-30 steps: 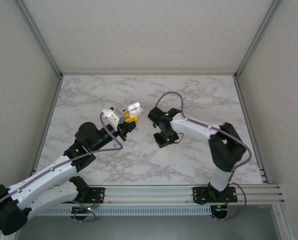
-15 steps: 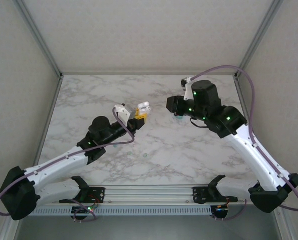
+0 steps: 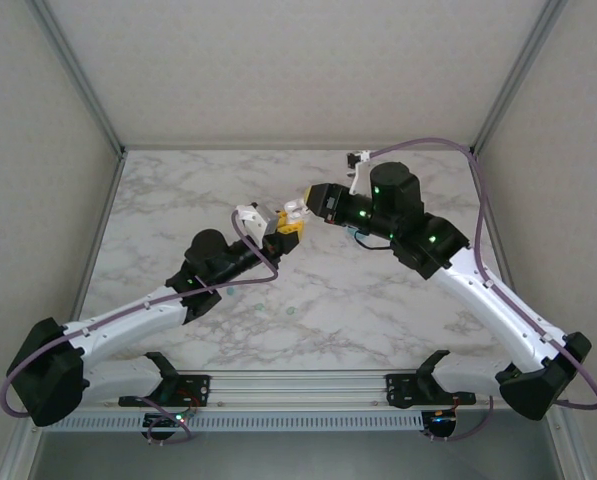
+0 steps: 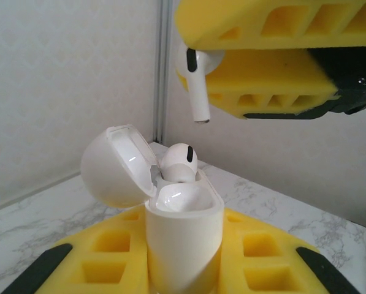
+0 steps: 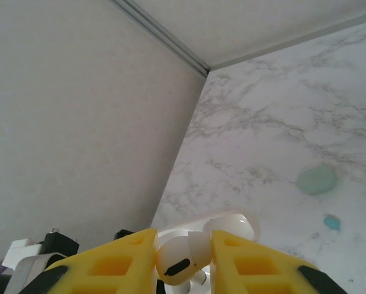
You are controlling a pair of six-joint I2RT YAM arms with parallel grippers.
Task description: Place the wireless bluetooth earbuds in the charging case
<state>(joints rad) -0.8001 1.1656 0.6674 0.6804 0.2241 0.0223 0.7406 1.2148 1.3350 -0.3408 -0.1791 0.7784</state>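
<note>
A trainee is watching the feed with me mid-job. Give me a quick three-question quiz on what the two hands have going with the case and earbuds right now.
1. True or false: the charging case gripped by the left hand has its lid shut.
2. How many earbuds sit in the case? A) none B) one C) two
3. Fill in: the right hand holds an earbud above the case, stem pointing ____.

Key:
1. False: the lid is hinged open.
2. B: the seated earbud.
3. Down.
</note>
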